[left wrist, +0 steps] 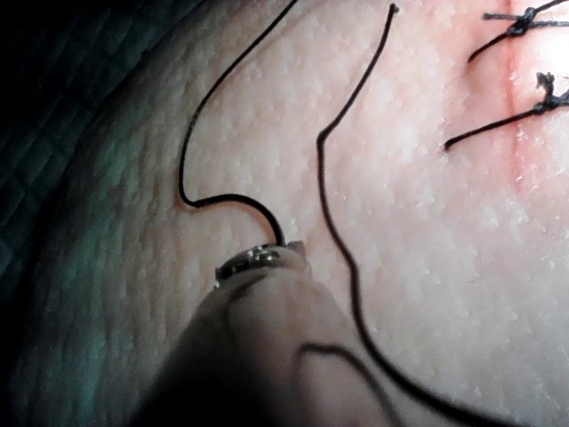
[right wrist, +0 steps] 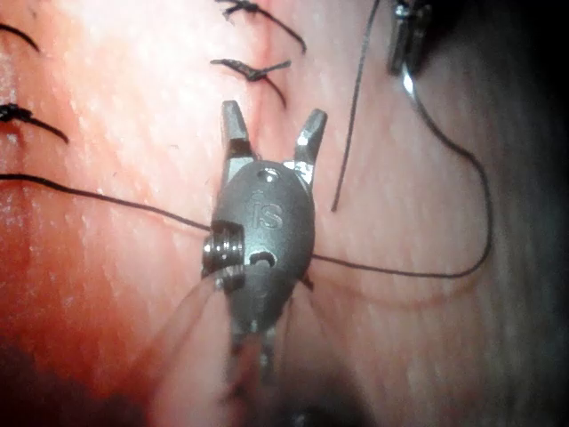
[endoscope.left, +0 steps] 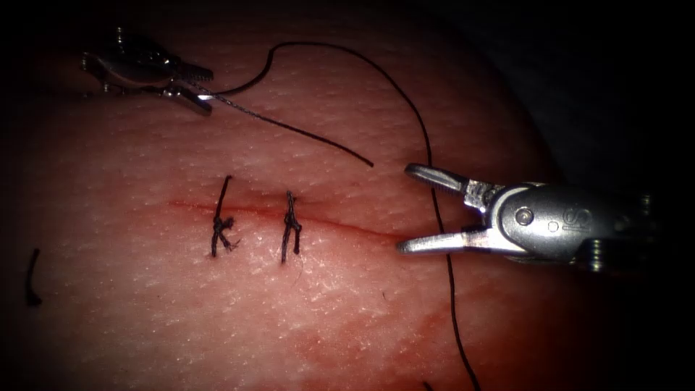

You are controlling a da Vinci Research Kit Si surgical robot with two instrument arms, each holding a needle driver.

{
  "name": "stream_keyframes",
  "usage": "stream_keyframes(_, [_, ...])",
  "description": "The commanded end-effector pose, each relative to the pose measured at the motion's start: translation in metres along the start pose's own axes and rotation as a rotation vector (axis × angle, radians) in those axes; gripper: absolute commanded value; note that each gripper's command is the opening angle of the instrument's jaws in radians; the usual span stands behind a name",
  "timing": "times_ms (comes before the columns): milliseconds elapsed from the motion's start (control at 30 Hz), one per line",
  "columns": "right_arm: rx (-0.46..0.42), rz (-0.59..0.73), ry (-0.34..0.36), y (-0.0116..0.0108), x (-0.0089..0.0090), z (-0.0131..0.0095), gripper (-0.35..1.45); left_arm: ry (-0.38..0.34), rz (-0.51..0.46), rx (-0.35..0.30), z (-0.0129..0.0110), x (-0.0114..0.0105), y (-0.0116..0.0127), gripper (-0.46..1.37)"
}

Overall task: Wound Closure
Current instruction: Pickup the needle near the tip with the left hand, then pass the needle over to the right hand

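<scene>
My left tool hovers over the tissue at the upper left, well away from the cut, with its jaws open around the black thread. From those jaws one strand arcs up, across and down the right side. A short free tail runs toward the cut. The left wrist view has the tool tip with the thread entering it. My right tool is open at the cut's right end and holds nothing; the long strand runs beneath it.
Two knotted stitches cross the left half of the cut. A cut end of thread lies at the far left. Red fluid stains the tissue near the lower edge.
</scene>
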State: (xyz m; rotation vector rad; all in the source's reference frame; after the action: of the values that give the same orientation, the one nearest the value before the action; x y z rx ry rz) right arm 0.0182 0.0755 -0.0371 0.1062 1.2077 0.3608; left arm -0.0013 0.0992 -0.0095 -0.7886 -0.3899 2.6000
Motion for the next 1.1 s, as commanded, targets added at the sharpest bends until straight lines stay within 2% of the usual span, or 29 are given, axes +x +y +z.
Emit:
stream_keyframes(33, [0.004,0.000,0.000,0.0000,0.0000,0.0000,1.05,0.000,0.000,-0.007,-0.0002,0.0000,0.0002,-0.35])
stream_keyframes(400, [0.004,0.011,0.000,0.0000,0.0000,0.0000,1.05,-0.004,0.005,-0.022,-0.0015,0.0001,0.0007,-0.35])
stream_keyframes(533, [0.003,0.047,0.001,-0.0001,0.0000,0.0000,1.04,0.063,0.010,0.034,-0.0025,0.0009,0.0011,-0.35])
stream_keyframes(767, [0.000,0.130,0.003,-0.0005,0.0002,-0.0001,1.02,0.072,0.050,0.058,-0.0047,0.0030,0.0030,-0.35])
stream_keyframes(933, [-0.014,0.190,0.002,-0.0006,0.0004,-0.0001,1.00,0.132,0.073,0.119,-0.0060,0.0046,0.0047,-0.35])
stream_keyframes(1100, [-0.042,0.242,-0.008,-0.0006,0.0006,-0.0002,1.00,0.138,0.098,0.145,-0.0067,0.0057,0.0063,-0.35])
